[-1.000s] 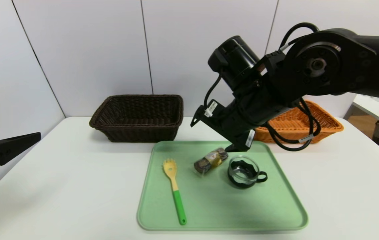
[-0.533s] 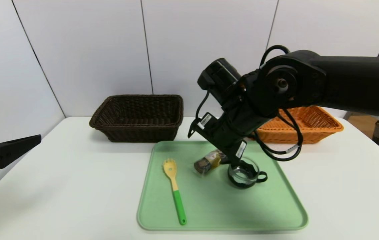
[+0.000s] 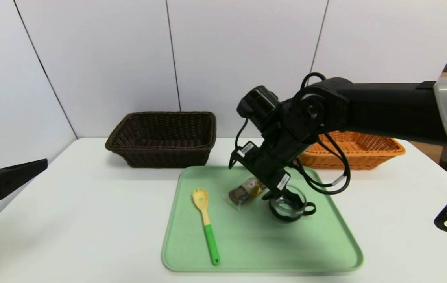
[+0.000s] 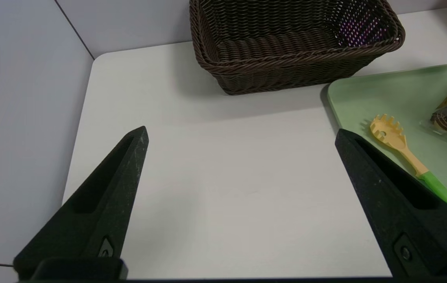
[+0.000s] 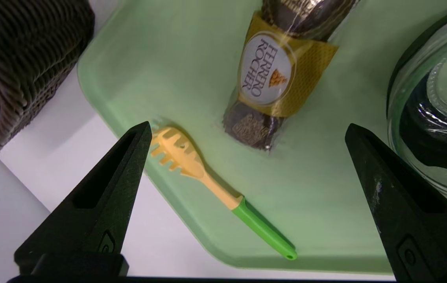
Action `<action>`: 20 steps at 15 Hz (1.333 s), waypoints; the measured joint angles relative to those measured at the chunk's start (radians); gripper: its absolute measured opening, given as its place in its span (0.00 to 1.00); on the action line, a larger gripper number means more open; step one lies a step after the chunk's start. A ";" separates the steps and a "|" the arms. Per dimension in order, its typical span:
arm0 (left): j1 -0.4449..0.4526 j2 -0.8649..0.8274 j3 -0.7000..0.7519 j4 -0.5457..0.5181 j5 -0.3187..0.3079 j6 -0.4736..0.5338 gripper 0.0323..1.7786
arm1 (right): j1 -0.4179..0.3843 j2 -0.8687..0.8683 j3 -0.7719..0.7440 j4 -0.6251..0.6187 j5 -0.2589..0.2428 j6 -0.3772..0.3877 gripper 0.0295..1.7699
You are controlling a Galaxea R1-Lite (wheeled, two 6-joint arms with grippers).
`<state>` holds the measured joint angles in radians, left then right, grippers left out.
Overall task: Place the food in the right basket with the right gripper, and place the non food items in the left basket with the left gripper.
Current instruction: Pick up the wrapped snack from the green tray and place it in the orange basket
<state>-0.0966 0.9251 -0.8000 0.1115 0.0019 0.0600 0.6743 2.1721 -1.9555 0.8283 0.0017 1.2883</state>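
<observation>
The roll [image 3: 247,189] is seen lying on the tray [image 3: 263,251], between the fork [image 3: 205,224] and cup [image 3: 289,203]. The right gripper [image 5: 247,133] is held above it, fingers wide. The left gripper [image 4: 241,135] is parked far left, fingers wide, nothing held.

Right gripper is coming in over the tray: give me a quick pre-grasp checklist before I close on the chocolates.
1. right gripper open, empty: ok.
2. chocolate roll lined up between the fingers: cannot tell; it lies beyond the tips.
3. Clearance from glass cup: not ok; one finger is close beside it.
4. spork apart from the roll: ok.
5. orange basket reachable, unblocked: ok.
6. left gripper parked away from the tray: ok.
</observation>
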 joint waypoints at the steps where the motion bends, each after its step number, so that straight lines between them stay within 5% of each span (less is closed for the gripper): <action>1: -0.003 -0.001 0.000 0.000 0.001 0.000 0.95 | -0.002 0.007 0.000 0.003 0.001 0.000 0.96; 20: -0.023 -0.010 0.010 -0.003 -0.001 0.001 0.95 | -0.027 0.087 -0.007 -0.002 0.018 -0.007 0.96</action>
<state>-0.1198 0.9155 -0.7902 0.1081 0.0013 0.0611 0.6474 2.2587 -1.9623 0.8260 0.0196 1.2811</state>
